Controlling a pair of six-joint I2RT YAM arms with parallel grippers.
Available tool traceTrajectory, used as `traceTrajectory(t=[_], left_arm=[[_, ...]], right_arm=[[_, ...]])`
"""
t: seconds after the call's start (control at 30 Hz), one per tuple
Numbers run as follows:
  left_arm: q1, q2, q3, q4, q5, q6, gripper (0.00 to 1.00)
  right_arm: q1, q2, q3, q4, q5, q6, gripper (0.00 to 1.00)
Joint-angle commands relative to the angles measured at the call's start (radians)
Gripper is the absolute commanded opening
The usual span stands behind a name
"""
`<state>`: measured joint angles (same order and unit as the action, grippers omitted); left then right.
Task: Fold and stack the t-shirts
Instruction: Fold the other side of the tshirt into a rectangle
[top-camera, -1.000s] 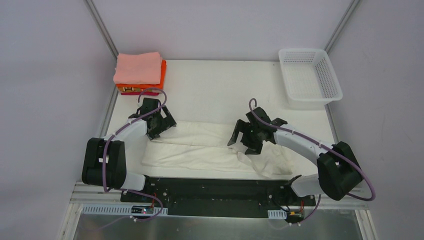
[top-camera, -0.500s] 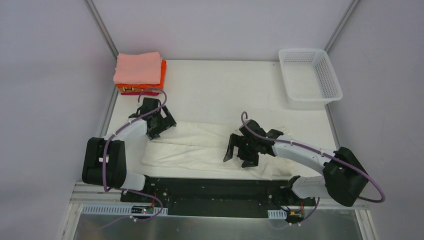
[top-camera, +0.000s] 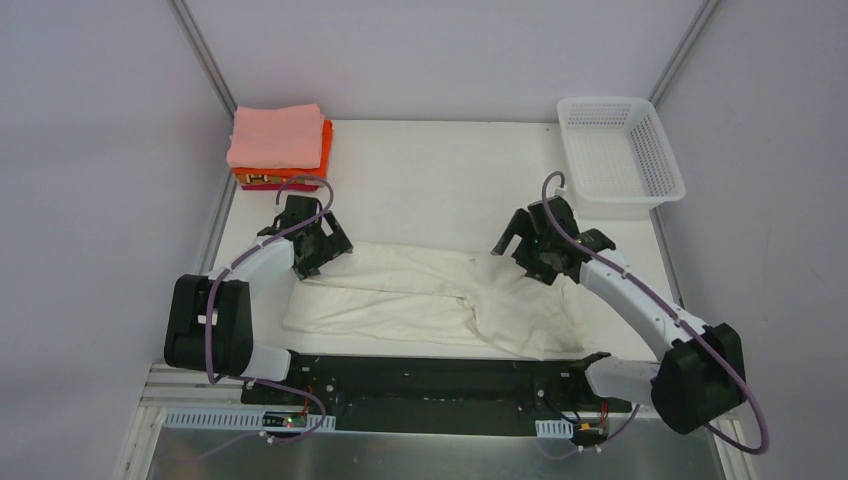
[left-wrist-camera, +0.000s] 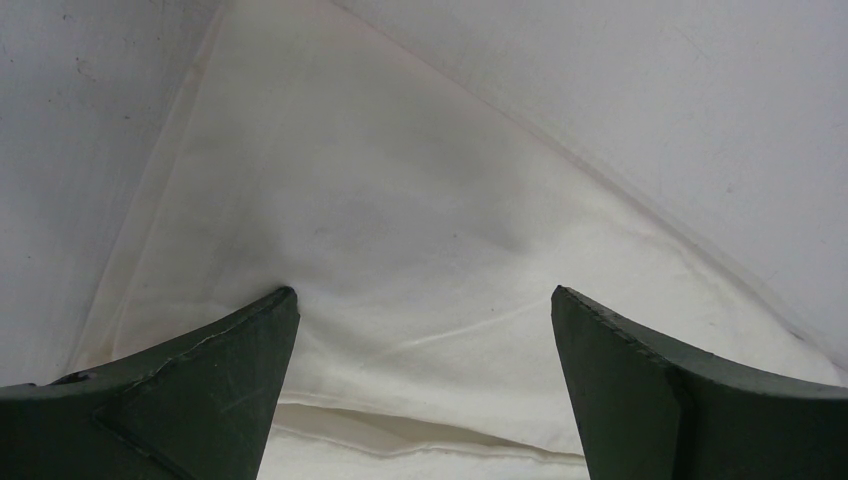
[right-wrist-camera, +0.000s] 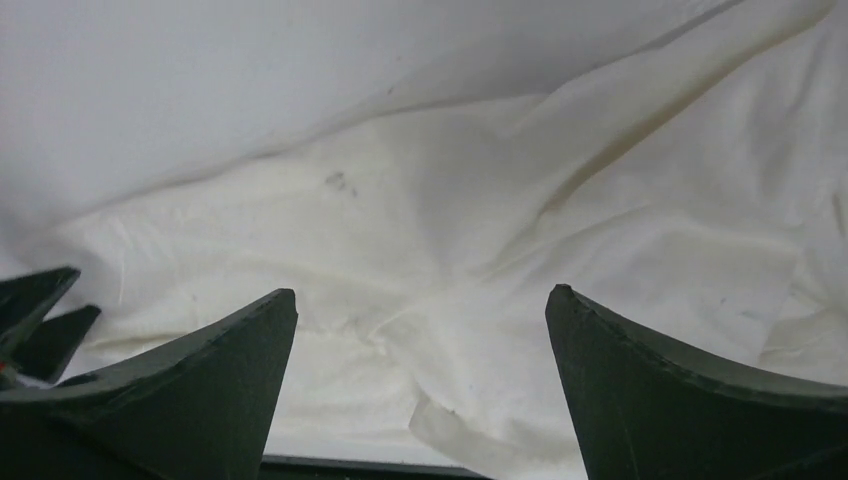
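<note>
— So, starting on the left: what sits in that far corner?
— Folded shirts in a neat pile. The salmon-pink t-shirt is on top, the bright orange t-shirt is under it, and a sliver of the magenta t-shirt shows at the bottom.
— And the left arm?
— Its elbow is bent up by the base and the forearm reaches away toward the pile. The left gripper is tipped down at the far left corner of the cream-white t-shirt. Its dark, wedge-shaped fingers are spread wide with nothing pinched. From the wrist camera the tips look right at the cloth, but I can't tell whether they press it.
— How does that shirt lie?
— It's spread across the near half of the white table, soft and creased. It's partly folded lengthwise, with a rumpled flap turned over towards its right end.
— The right arm?
— Stretched long, slanting from its base up to the shirt's far right corner. The right gripper hangs over wrinkled cloth, jaws wide apart, holding nothing.
— And beyond it?
— A white plastic lattice basket in the far right corner, apart from the shirt.
</note>
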<state>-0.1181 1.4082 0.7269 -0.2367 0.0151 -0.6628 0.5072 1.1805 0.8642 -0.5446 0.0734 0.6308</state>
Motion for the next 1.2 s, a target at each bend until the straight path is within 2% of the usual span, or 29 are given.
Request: traceTrajectory(t=[0.0,0.27,0.5,0.63,0.87,1.03,1.17], left_arm=[[0.003,0.01,0.002,-0.039,-0.053,0.009,0.99],[0.046,0.002,-0.025,-0.045,-0.069,-0.005,0.99],[0.094,-0.015,-0.057,-0.051,-0.09,-0.02,0.99],[0.112,-0.017,-0.067,-0.063,-0.103,-0.033,0.99],[0.136,-0.069,-0.057,-0.101,-0.113,-0.038,0.99],[0.138,-0.17,-0.023,-0.156,-0.125,-0.049,0.99],[0.135,-0.263,0.002,-0.174,-0.038,-0.047,0.99]], right_arm=[[-0.145,0.116,0.037,0.088,-0.012,-0.059,1.0],[-0.378,0.376,0.04,0.167,-0.062,-0.091,1.0],[-0.497,0.413,-0.013,0.181,0.03,-0.08,1.0],[-0.541,0.411,-0.014,0.187,-0.004,-0.097,1.0],[-0.569,0.319,0.051,0.142,-0.06,-0.162,1.0],[-0.571,0.192,0.119,0.001,-0.011,-0.172,1.0],[-0.546,0.061,0.074,-0.118,-0.049,-0.148,0.99]])
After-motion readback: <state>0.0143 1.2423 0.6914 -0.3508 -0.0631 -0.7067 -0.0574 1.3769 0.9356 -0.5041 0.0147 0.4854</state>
